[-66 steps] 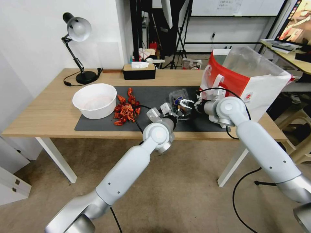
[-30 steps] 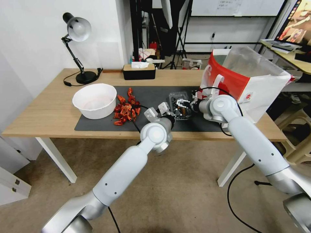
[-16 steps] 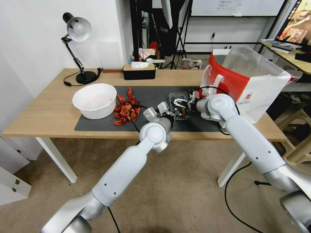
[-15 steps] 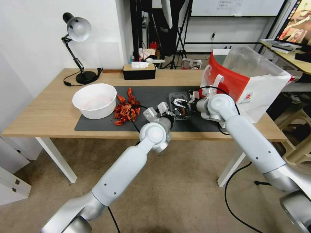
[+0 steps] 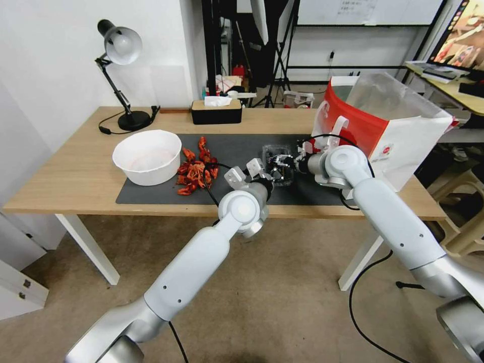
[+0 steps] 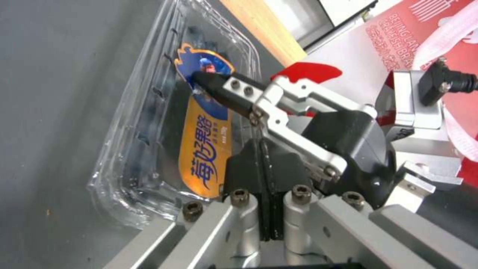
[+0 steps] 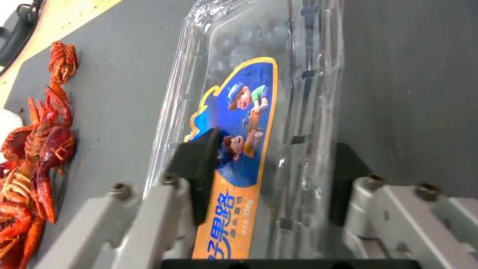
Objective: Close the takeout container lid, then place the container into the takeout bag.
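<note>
The takeout container [image 5: 279, 164] lies flat on the dark mat [image 5: 151, 194] in the middle of the surface [image 5: 75, 176], just left of the takeout bag [image 5: 388, 126], its long axis running roughly front to back from the robot. The lid [image 7: 249, 123] is down over the base now, label facing up; at the start of the sequence it stood tilted up. The label reads orange and blue here. The right claw [image 7: 271, 183] comes in from the bag side with its fingers spread apart, one pad resting on the label, the other down beside the container's outer edge. The left claw [image 6: 263, 194] sits at the near end of the container, its two black pads pressed together, touching the lid's edge by the look of it, though contact is hard to confirm. In the head view both claws crowd over the container, and the berries inside barely show through the clear plastic. The right arm has slid a little further left than two seconds ago. Red crawfish [image 5: 194, 174] lie beside the white bowl [image 5: 147, 156].
</note>
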Controlling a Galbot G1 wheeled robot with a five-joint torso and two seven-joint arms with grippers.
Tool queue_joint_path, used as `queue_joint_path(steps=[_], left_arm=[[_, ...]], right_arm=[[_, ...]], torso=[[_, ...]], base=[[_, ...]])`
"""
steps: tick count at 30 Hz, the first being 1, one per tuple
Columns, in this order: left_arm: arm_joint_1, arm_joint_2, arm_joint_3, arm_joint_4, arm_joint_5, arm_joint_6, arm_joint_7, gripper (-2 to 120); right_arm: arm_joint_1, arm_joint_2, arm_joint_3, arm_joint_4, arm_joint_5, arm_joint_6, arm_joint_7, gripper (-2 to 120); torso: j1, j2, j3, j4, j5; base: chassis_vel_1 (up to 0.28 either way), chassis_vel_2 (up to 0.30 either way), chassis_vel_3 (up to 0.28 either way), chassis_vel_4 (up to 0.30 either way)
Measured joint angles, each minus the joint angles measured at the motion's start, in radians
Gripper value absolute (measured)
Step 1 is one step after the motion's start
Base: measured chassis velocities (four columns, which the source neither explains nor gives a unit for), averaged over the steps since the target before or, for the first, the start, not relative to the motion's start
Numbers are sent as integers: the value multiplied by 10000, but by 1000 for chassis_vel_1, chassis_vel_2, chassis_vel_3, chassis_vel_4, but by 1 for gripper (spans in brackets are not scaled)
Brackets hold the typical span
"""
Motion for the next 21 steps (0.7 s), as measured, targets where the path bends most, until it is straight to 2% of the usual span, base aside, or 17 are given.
queue_joint_path(steps=[2,4,7,9,11,21], left_arm=[[-7,16,0,-18,-4,0,-5,0],[-7,24,0,-30,-5,0,-5,0],[28,137,-29,-103,-10,0,-8,0],[49,177,-42,-121,-10,0,-8,0],[113,311,-97,-217,-10,0,-3,0],[263,676,-339,-615,-113,3,2,0]], right_arm=[[-11,-12,28,19,5,0,13,30],[-14,-13,40,23,5,0,18,27],[-42,-12,119,32,42,0,73,12],[-50,-10,135,35,48,0,78,9],[-76,-9,193,39,58,9,90,0],[-92,-47,367,21,94,10,117,0]], torso=[[0,0,0,0,-1],[0,0,0,0,-1],[0,0,-1,0,-2],[0,0,-1,0,-2],[0,0,-2,1,-3],[0,0,-2,-3,-4]], base=[[0,0,0,0],[0,0,0,0],[0,0,0,0],[0,0,0,0],[0,0,0,0],[0,0,0,0]])
